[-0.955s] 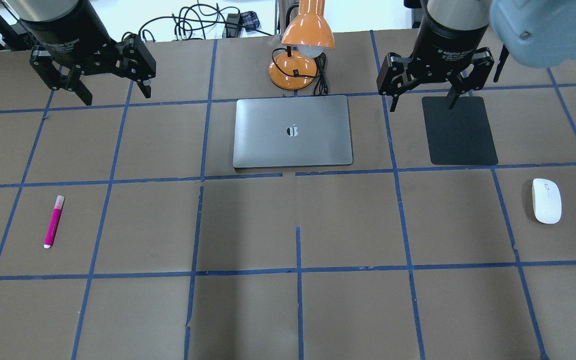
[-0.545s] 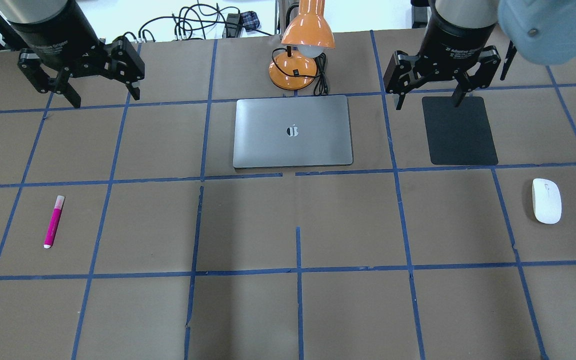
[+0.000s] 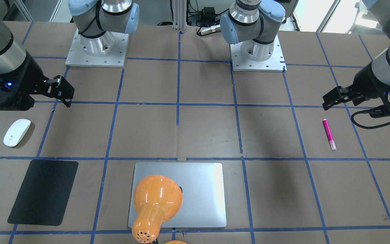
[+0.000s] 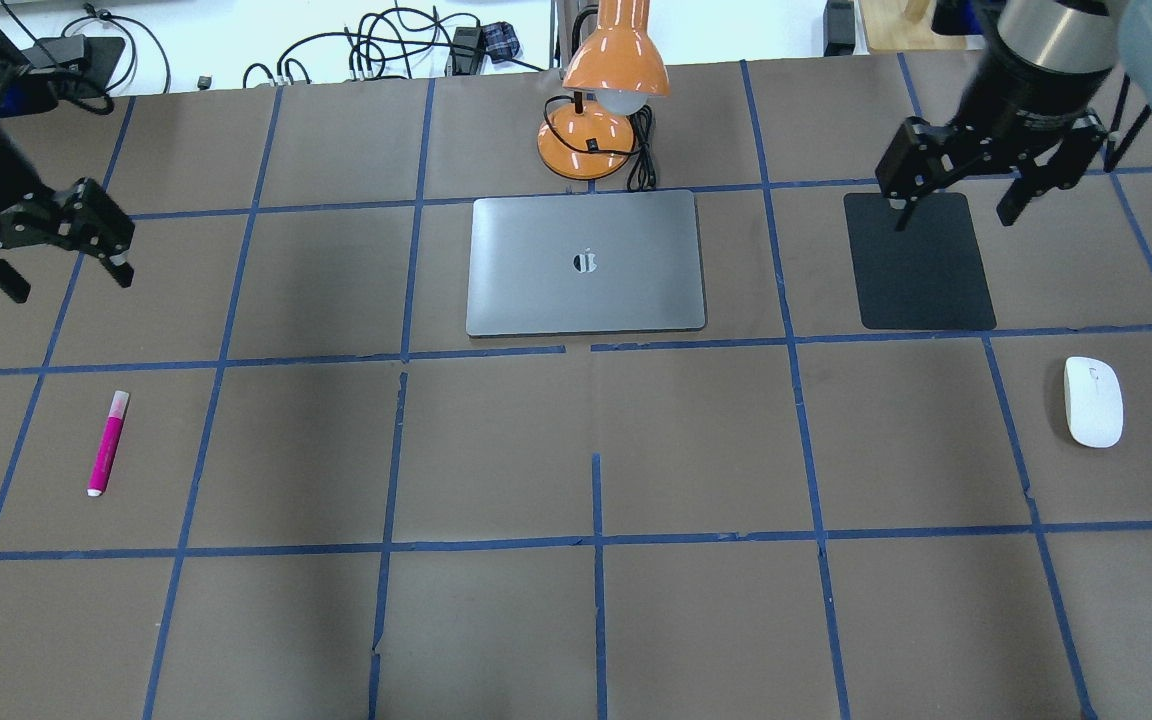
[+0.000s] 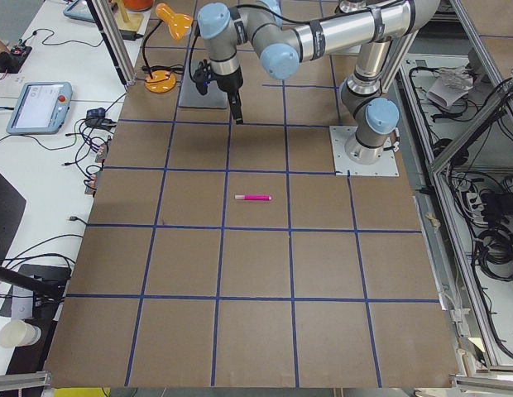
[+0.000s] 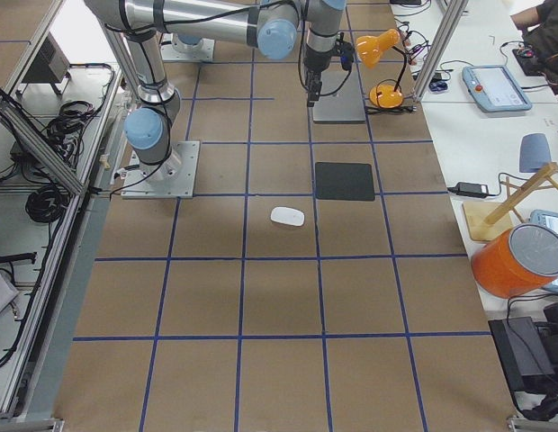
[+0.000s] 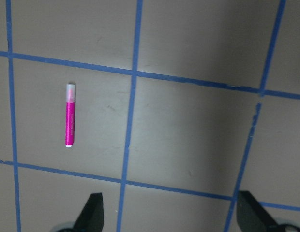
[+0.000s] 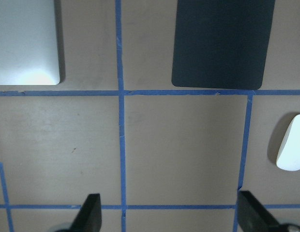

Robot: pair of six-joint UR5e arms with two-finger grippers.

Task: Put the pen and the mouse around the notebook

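The magenta pen (image 4: 106,443) (image 7: 69,115) lies flat at the table's left, pale cap pointing away from the robot. Above the table, farther back than the pen, my left gripper (image 4: 66,283) hangs open and empty. The white mouse (image 4: 1093,401) (image 8: 292,150) rests at the far right. My right gripper (image 4: 953,220) is open with nothing in it, high over the table just in front of a black mat (image 4: 921,265), left of the mouse. The closed silver notebook (image 4: 536,290) (image 3: 201,196) lies at the centre back, far from both grippers.
An orange desk lamp (image 4: 616,60) stands just behind the notebook, its head overhanging the lid in the front-facing view. Its cord (image 4: 642,160) trails beside its base. Blue tape lines grid the brown table (image 4: 596,620). Cables lie beyond the far edge.
Both arms swung outward: the left gripper moved left and nearer the pen's side, the right gripper moved right, in front of the mat. Both stayed open. Pen, mouse and notebook have not moved.
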